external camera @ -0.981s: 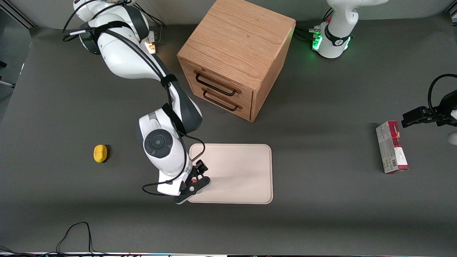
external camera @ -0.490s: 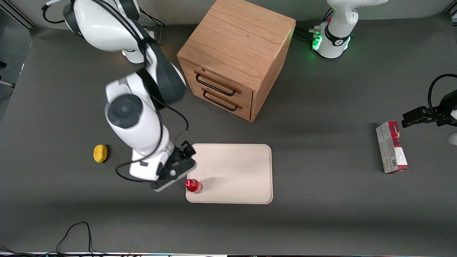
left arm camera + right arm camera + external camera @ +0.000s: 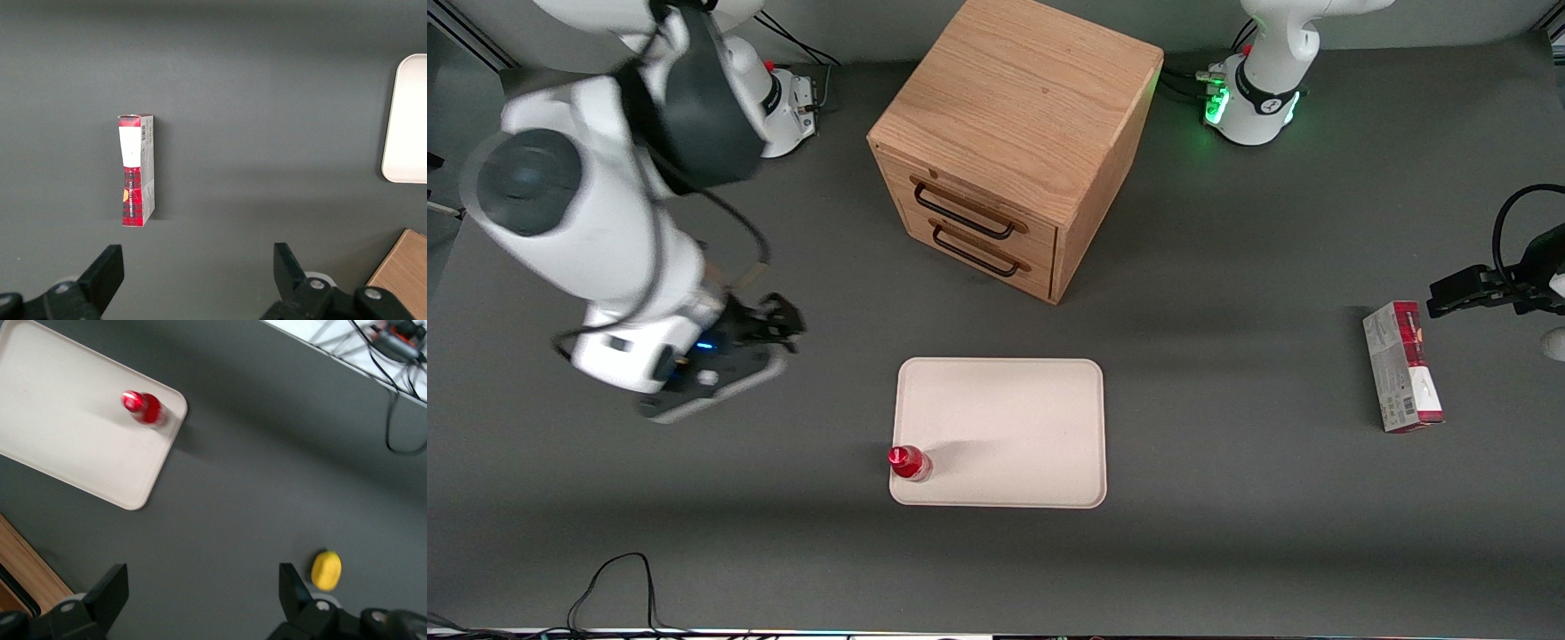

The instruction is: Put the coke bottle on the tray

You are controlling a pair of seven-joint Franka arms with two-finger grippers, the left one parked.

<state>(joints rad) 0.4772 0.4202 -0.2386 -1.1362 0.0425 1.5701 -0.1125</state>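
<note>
Hanging above the tabletop (image 3: 1227, 551) w/ fingers spread wide, the gripper (image 3: 203, 587) held nothing, well apart from the tray (image 3: 1014, 418) toward the working arm's end. Coke bottle (image 3: 908, 462) stood upright in the tray's corner nearest the front camera, alone on it. Lemon (image 3: 326, 570) lay on the tabletop near the gripper.

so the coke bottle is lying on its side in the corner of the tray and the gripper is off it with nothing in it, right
Not quite: the coke bottle stands upright, cap up, in the corner of the tray, as the front view shows. The rest holds: the gripper is open, empty and away from it.
</note>
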